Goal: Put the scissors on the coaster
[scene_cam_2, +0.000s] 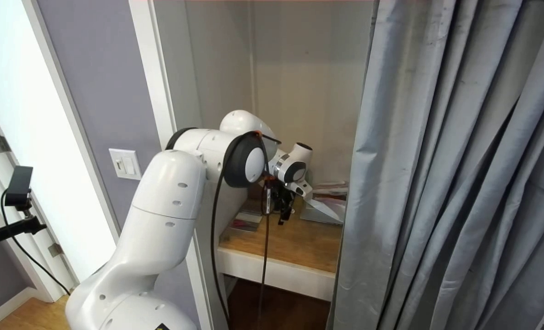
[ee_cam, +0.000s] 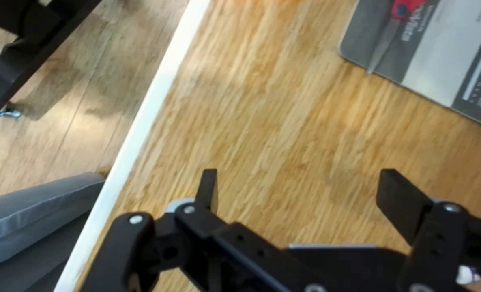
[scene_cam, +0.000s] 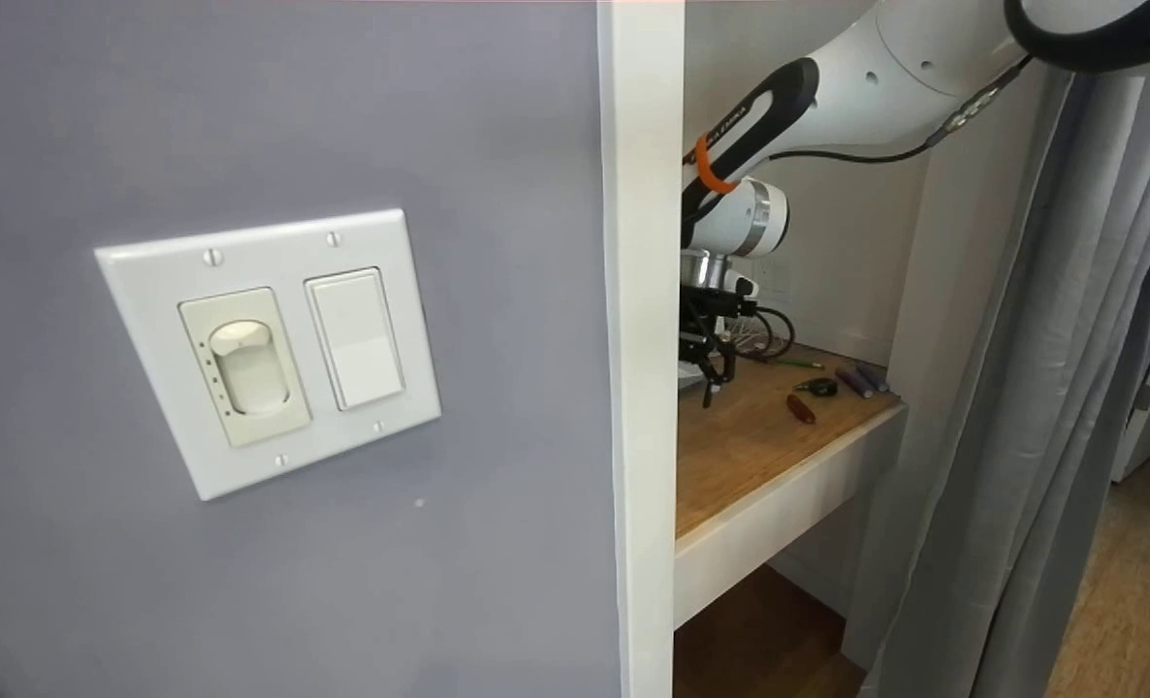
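Claw is over the shelf, two fingers spread wide, shelf wood showing in the gap. Scissors lie on the coaster, which is flat on the shelf, grey with print, well back from the shelf's white front edge. Blade tip sits at the coaster's rim; red handle runs out of the picture. Both well apart from the fingers.

In an exterior view the coaster is toward the shelf's left end, small and blurry there. Toward the shelf's right end, a pile, too unclear to name, by the grey curtain. Arm comes in from in front of the shelf and bends over it. Camera on a stand, well left of the shelf.

In an exterior view, at the shelf's far right corner: two purple sticks, with a small black thing just beside, a dark red thing nearer the shelf's front edge, a green pencil farther back on the shelf. Light switch on the wall, left of the shelf.
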